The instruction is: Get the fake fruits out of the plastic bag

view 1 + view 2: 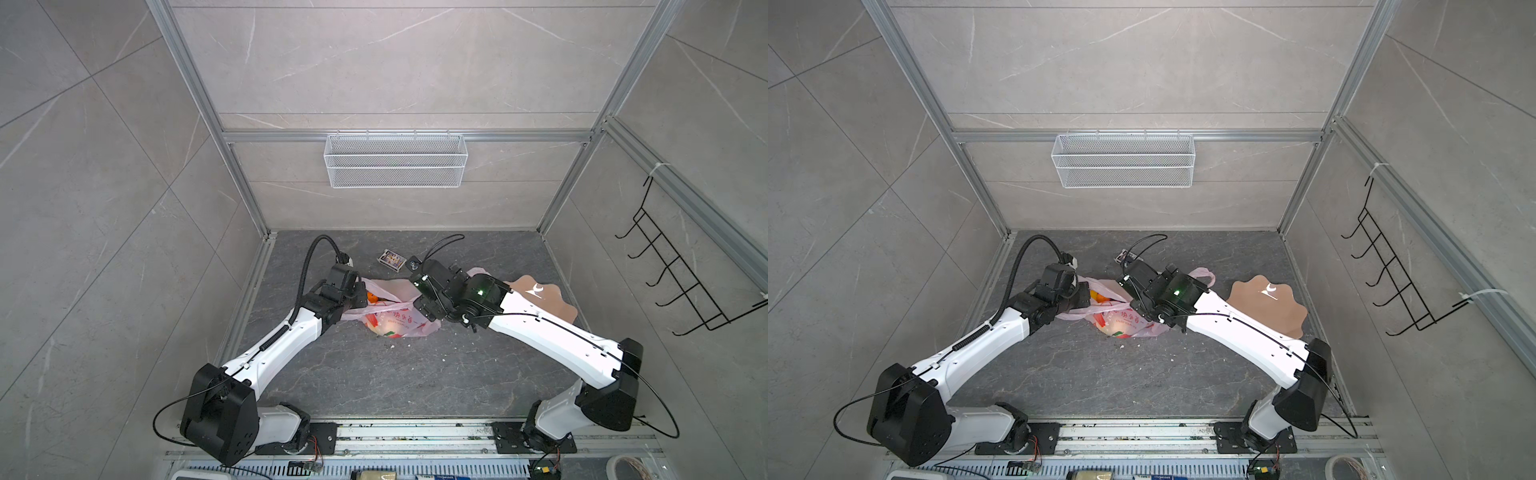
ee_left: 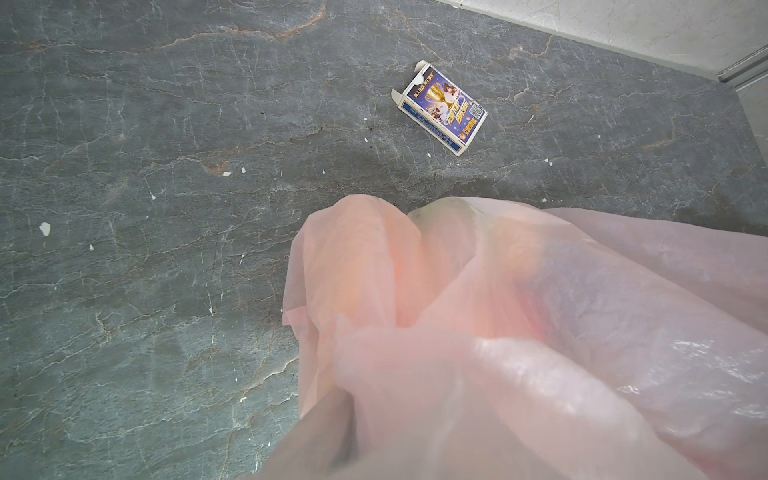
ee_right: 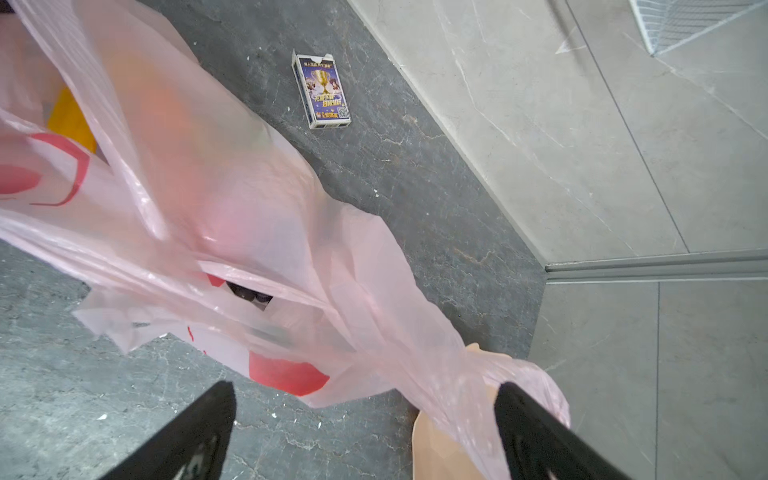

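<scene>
On the grey tabletop (image 1: 415, 374), the left gripper (image 1: 360, 297) pinches the thin translucent pink plastic bag (image 1: 399, 322). The right gripper (image 3: 365, 388) gapes wide, so the bag's mouth may sag shut.

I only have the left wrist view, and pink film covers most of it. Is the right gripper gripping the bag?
Observer: No. The right gripper is open; a handle of the thin translucent pink plastic bag just lies against one finger.
Operator: Any fruit showing?
Observer: Yes. In both top views, orange fake fruit shows in the bag's mouth, beside the left gripper.
Operator: What lies on the bag's far side?
Observer: A peach-coloured scalloped plate lies on the dark grey stone-look table, right of the bag.
</scene>
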`<control>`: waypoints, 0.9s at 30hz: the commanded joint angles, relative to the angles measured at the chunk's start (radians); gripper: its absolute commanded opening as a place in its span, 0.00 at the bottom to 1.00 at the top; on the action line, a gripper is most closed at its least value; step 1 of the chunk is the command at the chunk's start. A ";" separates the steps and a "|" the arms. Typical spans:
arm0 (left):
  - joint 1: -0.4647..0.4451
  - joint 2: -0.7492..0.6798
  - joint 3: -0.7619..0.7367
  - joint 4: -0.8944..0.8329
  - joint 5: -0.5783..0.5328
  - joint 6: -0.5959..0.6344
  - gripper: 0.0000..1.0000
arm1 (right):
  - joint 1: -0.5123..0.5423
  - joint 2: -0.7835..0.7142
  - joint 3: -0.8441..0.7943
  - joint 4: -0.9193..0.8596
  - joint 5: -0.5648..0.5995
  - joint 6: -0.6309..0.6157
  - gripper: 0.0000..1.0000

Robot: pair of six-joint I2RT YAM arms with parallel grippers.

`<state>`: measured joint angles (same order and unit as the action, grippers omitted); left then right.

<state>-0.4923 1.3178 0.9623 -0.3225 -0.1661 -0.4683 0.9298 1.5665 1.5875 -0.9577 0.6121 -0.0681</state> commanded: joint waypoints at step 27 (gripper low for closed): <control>-0.001 -0.083 -0.064 0.026 -0.027 -0.006 0.00 | -0.173 0.224 0.082 0.119 -0.078 -0.016 0.99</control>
<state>-0.4923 1.2690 0.9062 -0.3176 -0.1680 -0.4686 0.8024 1.7779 1.5978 -0.8402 0.5812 -0.1459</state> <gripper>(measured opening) 0.046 0.993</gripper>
